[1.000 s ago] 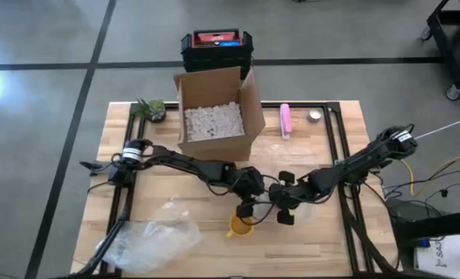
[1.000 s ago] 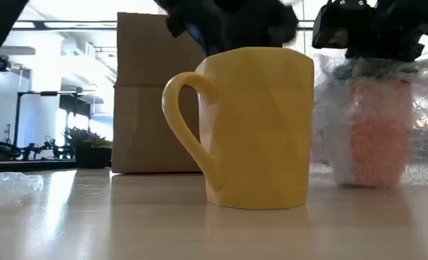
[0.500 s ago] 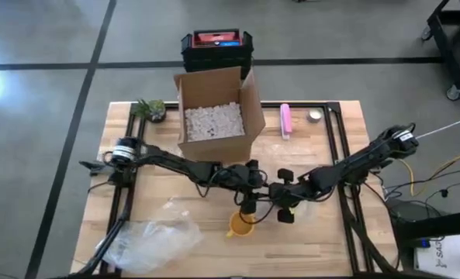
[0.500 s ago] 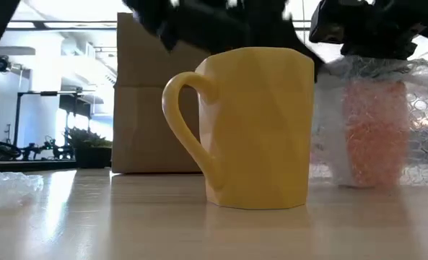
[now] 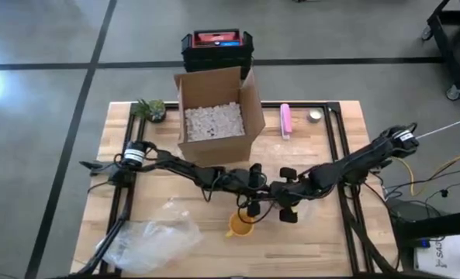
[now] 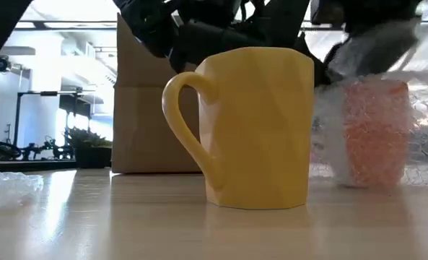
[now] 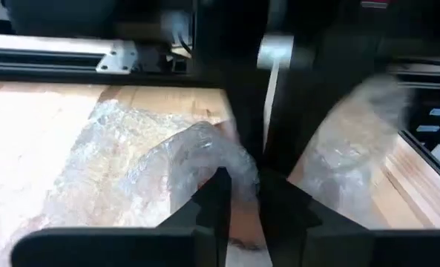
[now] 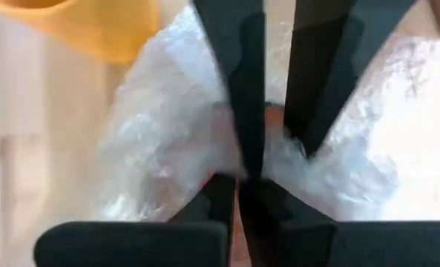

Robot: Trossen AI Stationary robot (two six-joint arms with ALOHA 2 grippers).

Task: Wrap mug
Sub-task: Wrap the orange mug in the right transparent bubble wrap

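grey concrete floor point(image 5: 43, 116), bright windows point(image 6: 47, 65)

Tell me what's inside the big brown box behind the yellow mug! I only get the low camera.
Observer: From above, the cardboard box is open and full of white packing peanuts.
Operator: Who's grabbing the bubbly stuff?
Observer: The right tool is shut on the bubble wrap around the orange mug; its wrist camera shows the pinch. The left tool is at the same wrap, meeting it over the table's middle.
Operator: Is anything hiding beside the box?
Observer: Yes, a pink item lies on the table just right of the box in the high view.
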